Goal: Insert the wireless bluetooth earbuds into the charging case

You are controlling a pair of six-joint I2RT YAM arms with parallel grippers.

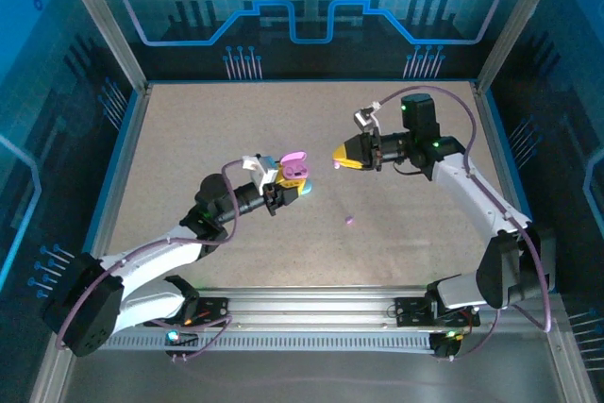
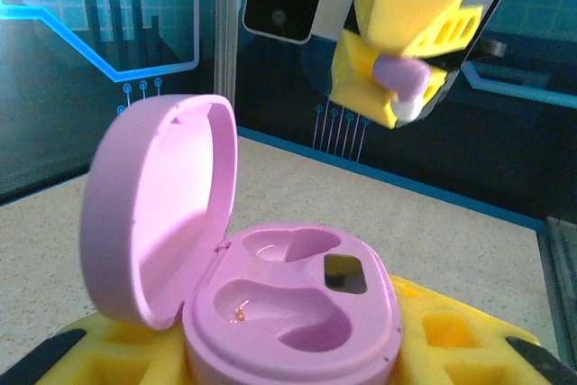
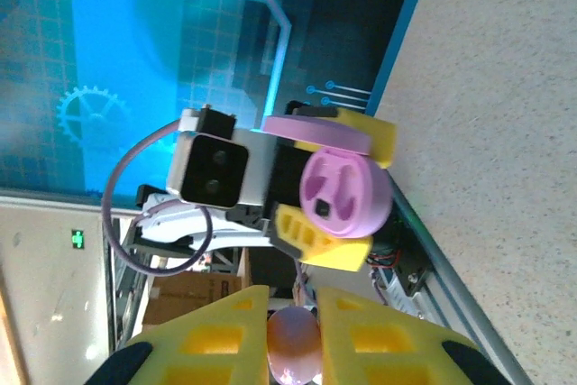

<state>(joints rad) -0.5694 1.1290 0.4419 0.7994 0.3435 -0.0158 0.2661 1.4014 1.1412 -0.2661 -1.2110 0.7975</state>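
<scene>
- Now the right pincer (image 1: 340, 158) is clenched on a purple bud (image 2: 401, 80) near the open case (image 2: 293, 313) that the left pincer (image 1: 285, 188) grips
- Bud looks light, glossy, slippery; pinch its rounded body
- Purple speck (image 1: 350, 220) on the desk (image 1: 217, 129) is possibly its mate
</scene>
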